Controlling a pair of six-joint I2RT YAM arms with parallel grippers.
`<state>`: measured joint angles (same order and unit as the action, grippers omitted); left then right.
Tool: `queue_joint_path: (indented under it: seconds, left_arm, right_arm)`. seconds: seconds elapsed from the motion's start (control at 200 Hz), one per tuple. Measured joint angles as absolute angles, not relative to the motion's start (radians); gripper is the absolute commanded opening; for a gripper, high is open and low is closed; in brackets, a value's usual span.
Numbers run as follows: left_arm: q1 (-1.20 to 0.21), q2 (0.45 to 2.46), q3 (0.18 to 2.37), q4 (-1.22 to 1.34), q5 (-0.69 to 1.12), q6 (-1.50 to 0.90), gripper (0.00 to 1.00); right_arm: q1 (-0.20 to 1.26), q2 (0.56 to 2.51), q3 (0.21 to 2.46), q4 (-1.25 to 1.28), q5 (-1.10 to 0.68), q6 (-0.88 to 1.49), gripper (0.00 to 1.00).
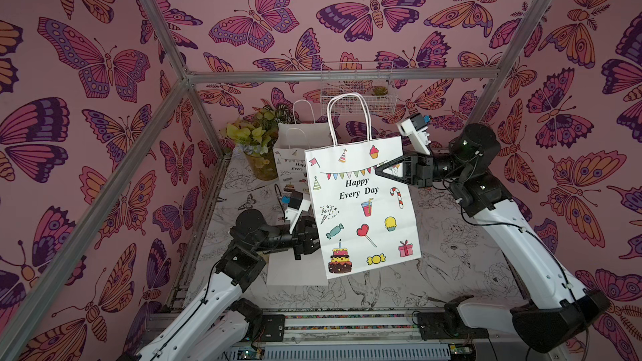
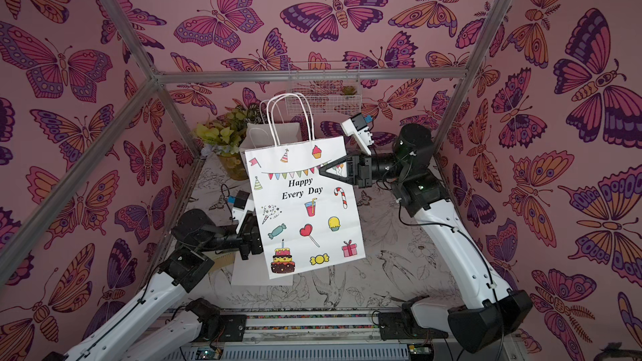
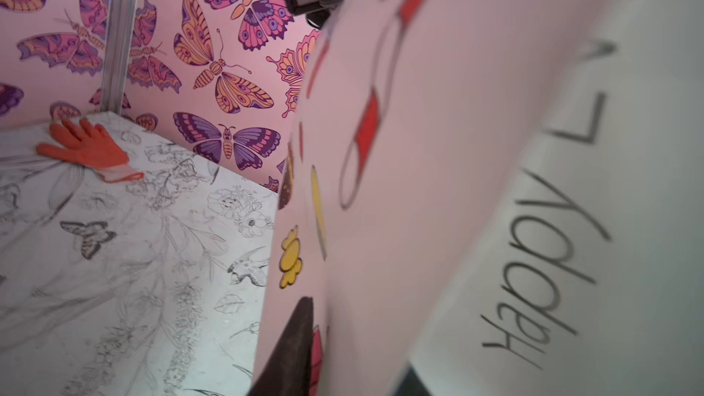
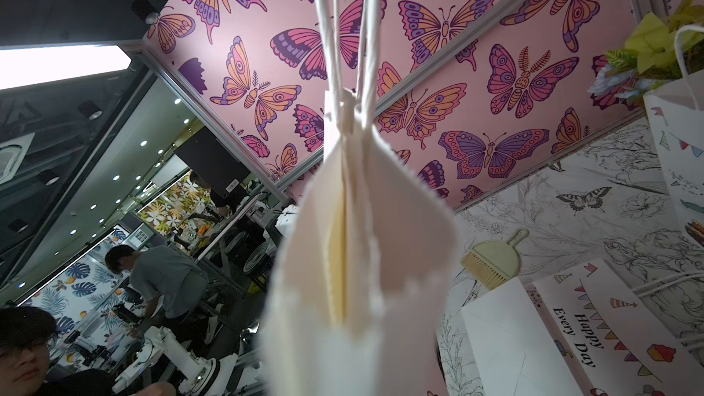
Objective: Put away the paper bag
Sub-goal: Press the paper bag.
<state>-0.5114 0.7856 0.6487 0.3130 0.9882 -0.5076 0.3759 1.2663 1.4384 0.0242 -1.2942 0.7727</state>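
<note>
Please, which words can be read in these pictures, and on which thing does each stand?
"Happy Every Day": front of the lifted paper bag.
"Happy Every Day": second paper bag, lying on the table.
"Hap" and "Ever": standing paper bag at the back, the rest hidden.
White label in the background room: too small to read.

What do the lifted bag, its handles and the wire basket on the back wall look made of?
Lifted bag: matte white printed paper, judging by its serrated top edge and flat folds in the right wrist view. Handles: stiff white cord, likely twisted paper, since the loops stand upright in both top views. Basket: thin white wire grid, probably coated metal; too far away to be sure.
</note>
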Motion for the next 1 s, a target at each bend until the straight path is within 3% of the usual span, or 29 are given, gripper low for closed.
queue_joint_path:
  seconds: [0.06, 0.2, 0.3, 0.606, 1.001]
  left_arm:
    - [-0.512, 0.784, 0.65, 0.313, 0.979, -0.512, 0.65]
    - [-0.513, 0.763, 0.651, 0.314, 0.964, -0.516, 0.67]
    - [-0.513, 0.742, 0.651, 0.314, 0.957, -0.521, 0.59]
    - [-0.513, 0.76, 0.656, 0.294, 1.004, -0.507, 0.53]
    - [-0.513, 0.725, 0.666, 0.186, 1.055, -0.451, 0.17]
  right_arm:
    - [0.376, 1.249, 1.425, -0.012, -1.282, 0.749, 0.0]
    - [0.381, 1.223, 1.396, -0.086, -1.257, 0.697, 0.0]
    - [0.381, 1.201, 1.367, -0.114, -1.25, 0.677, 0.0]
    - [0.353, 1.135, 1.354, -0.002, -1.276, 0.792, 0.0]
    - [0.336, 1.126, 1.433, 0.038, -1.325, 0.849, 0.0]
